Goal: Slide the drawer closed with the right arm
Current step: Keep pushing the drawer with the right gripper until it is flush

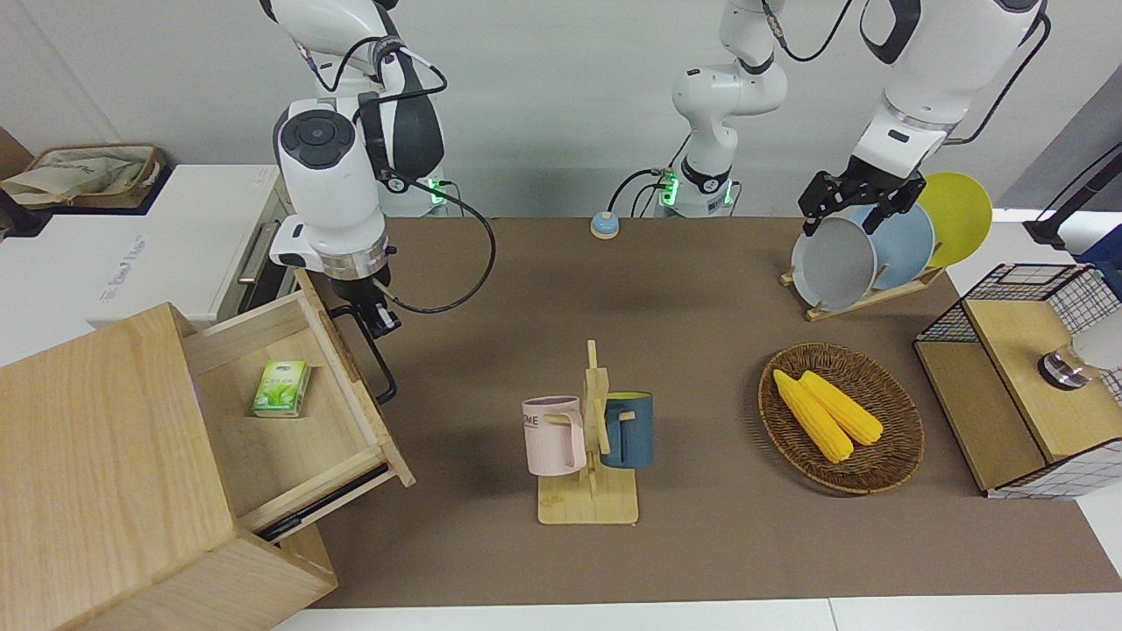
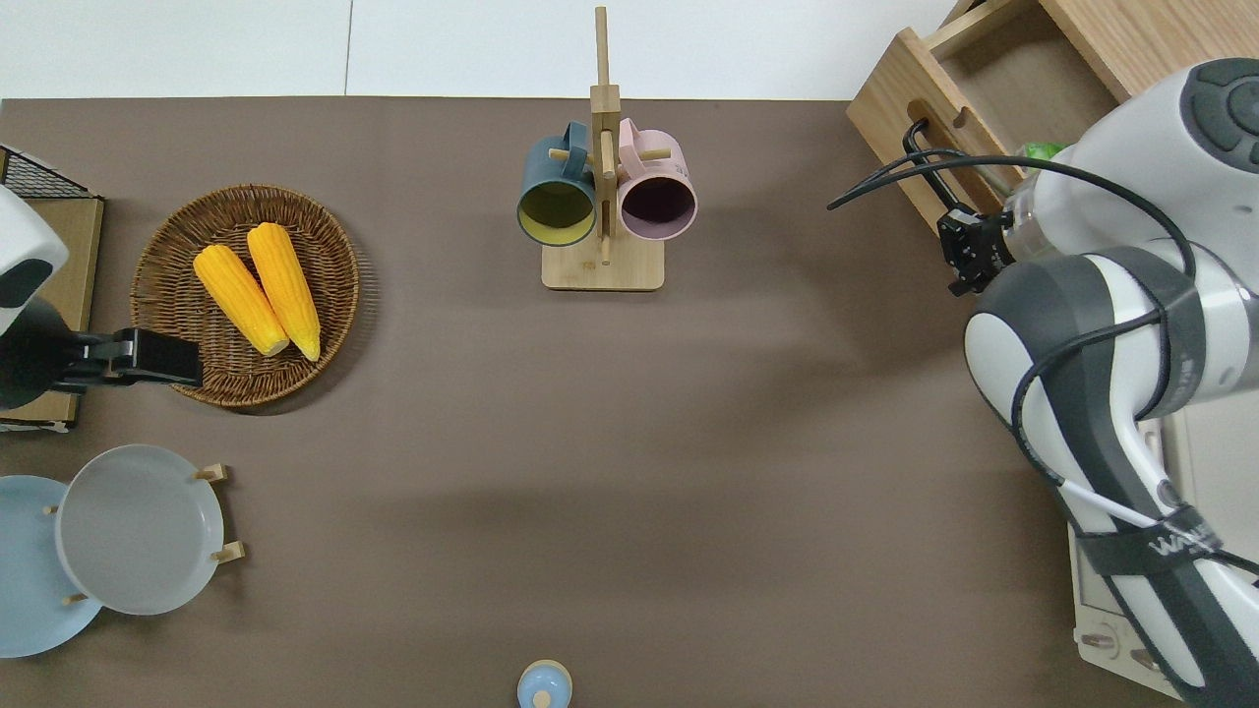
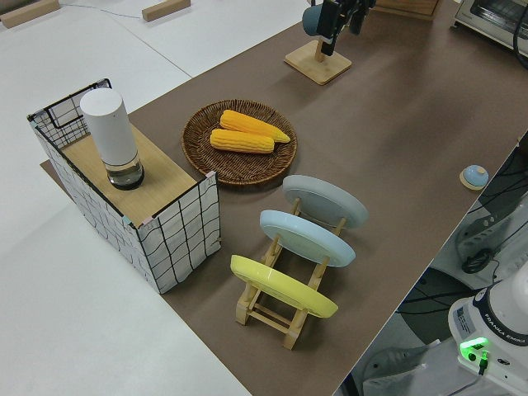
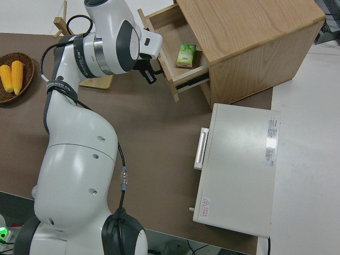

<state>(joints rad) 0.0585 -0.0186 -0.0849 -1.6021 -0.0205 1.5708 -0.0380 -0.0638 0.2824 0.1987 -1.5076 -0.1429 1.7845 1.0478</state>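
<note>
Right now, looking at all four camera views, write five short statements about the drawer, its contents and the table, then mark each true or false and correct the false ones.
1. The drawer stands pulled out of the cabinet. True.
2. A green box lies inside the drawer. True.
3. The right gripper holds the green box. False: it is at the drawer's black handle, not on the box.
4. The wicker basket holds three plates. False: it holds two corn cobs.
5. Two mugs hang on the wooden mug stand. True.
</note>
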